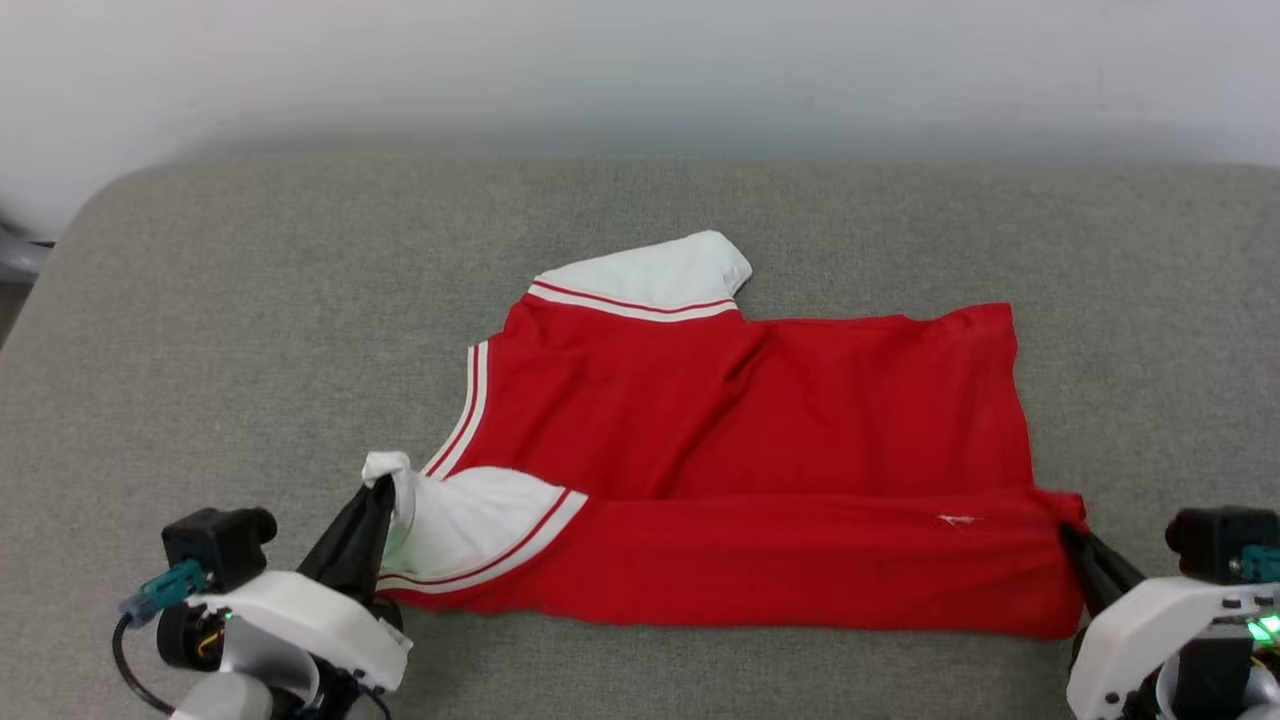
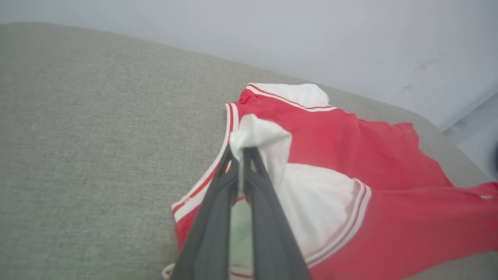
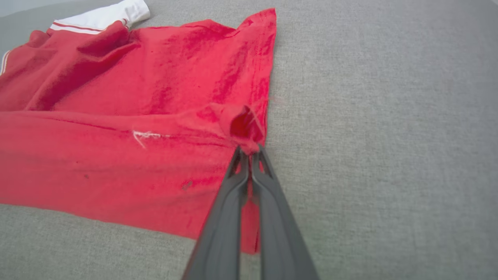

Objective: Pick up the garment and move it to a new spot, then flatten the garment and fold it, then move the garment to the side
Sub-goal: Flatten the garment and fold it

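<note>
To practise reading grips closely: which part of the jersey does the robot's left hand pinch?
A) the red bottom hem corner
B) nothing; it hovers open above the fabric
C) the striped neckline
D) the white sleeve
D: the left hand is shut on a bunched tip of the white sleeve of the jersey, while the right hand pinches the red hem corner.

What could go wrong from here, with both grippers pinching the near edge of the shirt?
1. The left gripper holds only the tip of the white sleeve; the thin fabric may slip out under a pull.
2. The right gripper pinches a small bunch at the hem corner of the garment; uneven pulling could skew the fold.
3. The far sleeve sticks out and may end up untucked.
</note>
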Motion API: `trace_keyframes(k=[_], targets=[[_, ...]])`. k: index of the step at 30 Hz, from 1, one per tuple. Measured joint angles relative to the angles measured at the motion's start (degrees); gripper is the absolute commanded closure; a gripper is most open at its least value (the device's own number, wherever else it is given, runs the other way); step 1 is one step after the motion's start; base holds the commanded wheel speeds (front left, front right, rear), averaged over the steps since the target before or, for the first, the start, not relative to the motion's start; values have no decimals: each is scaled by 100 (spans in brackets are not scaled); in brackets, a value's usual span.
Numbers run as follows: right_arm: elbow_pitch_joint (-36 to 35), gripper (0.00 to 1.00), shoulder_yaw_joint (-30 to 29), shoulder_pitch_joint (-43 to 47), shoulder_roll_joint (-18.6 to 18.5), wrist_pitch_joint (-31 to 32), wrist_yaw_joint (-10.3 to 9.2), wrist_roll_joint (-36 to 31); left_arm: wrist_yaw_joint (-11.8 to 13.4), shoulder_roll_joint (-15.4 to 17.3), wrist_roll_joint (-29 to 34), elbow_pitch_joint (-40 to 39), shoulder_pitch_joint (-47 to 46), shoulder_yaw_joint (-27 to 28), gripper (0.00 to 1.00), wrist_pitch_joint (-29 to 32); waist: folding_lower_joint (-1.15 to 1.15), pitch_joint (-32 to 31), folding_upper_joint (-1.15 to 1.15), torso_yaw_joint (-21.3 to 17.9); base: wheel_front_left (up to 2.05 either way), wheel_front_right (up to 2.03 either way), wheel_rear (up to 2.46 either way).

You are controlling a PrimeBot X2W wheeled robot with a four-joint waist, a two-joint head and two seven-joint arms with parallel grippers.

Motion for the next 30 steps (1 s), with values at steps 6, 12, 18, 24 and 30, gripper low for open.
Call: trace_keyframes(k=[6,12,18,24,30], targets=[[615,100,261,-748,-172,-8,-1,-40,-176,-130,-3,826,-806,-188,100,-183,1,461,0,-34,0,0,0],[1396,100,482,-1198,-233,-367,-1,-21,-255,-244,-193,1680,-1300,-449,100,-286,1,834,0,-34,0,0,0],[2136,73,686,-1513,-294,-787,0,135,-264,-253,-623,2139,-1584,-943,89,-198,0,941,0,-29,0,0,0],[2376,0,808,-1545,-296,-1602,2,327,-275,-149,-977,2399,-1635,-1092,0,-452,0,752,0,-13,0,0,0],[2288,0,635,-1287,-215,-2454,-2,299,-272,13,-1000,2682,-1630,-916,0,-639,0,423,0,-13,0,0,0]])
